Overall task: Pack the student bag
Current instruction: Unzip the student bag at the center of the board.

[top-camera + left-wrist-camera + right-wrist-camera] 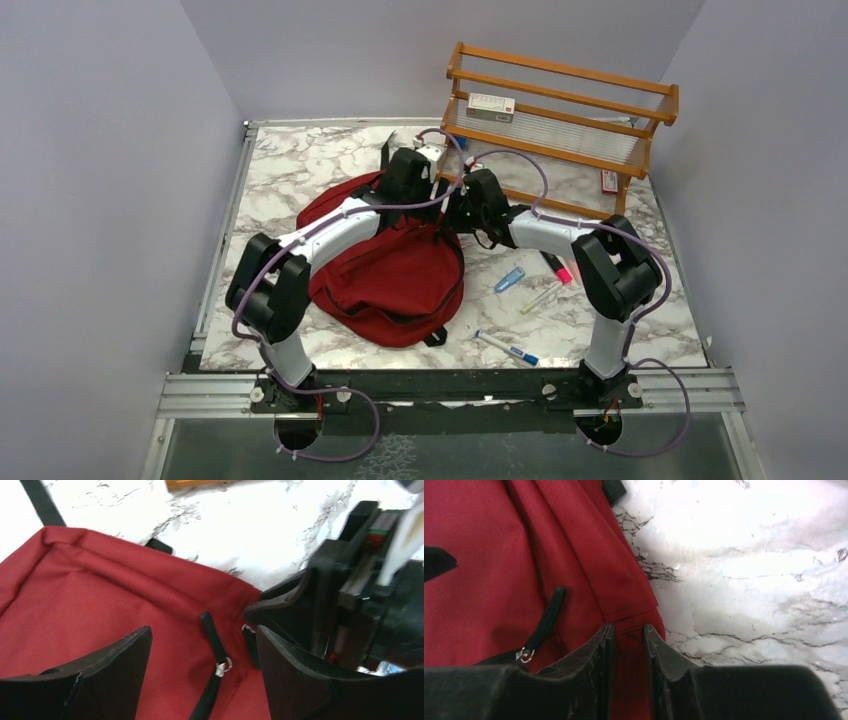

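The student bag (400,280) lies on the marble desk (300,160), pens (508,349) loose beside it; opening it is likely the step in hand. The left tool (202,632) gapes wide astride the zipper pull (215,642), holding nothing. The right tool (629,630) stands nearly closed around the bag's corner seam; whether it truly grips is unclear. Next, the left must pinch the pull while the right anchors the fabric.

Dark-red student bag (400,285) on table (300,165)
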### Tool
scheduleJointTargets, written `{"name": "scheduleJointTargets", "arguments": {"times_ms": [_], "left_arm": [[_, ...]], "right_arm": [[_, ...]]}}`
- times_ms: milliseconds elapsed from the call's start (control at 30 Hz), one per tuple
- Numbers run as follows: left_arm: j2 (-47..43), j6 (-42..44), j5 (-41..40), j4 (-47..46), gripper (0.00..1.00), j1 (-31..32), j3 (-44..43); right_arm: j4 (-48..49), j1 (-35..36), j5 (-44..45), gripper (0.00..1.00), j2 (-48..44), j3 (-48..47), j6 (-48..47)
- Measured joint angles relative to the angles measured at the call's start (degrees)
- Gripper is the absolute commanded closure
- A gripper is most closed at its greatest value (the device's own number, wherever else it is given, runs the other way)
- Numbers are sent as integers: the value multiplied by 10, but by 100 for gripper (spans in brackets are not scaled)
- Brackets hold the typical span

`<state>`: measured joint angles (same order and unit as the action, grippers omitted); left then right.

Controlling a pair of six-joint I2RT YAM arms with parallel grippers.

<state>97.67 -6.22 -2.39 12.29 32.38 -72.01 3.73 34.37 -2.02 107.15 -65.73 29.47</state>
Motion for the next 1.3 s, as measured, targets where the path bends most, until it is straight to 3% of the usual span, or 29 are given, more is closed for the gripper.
{"name": "scheduleJointTargets", "arguments": {"times_ms": [333,600,933,1133,1300], "left_arm": [[50,29,-60,47,32,45,-45],[66,44,-100,72,37,56,-45],[97,65,-126,77,52,71,-60],[97,74,-142,85,68,75,-62],[97,76,-150,88,89,75,-63]], "right_arm": [[14,-3,-6,86,1,26,1],[23,-4,-13,89,1,33,1],[27,-7,-18,90,1,42,1],[28,-7,-19,91,1,42,1],[28,-7,-19,91,1,42,1]]}}
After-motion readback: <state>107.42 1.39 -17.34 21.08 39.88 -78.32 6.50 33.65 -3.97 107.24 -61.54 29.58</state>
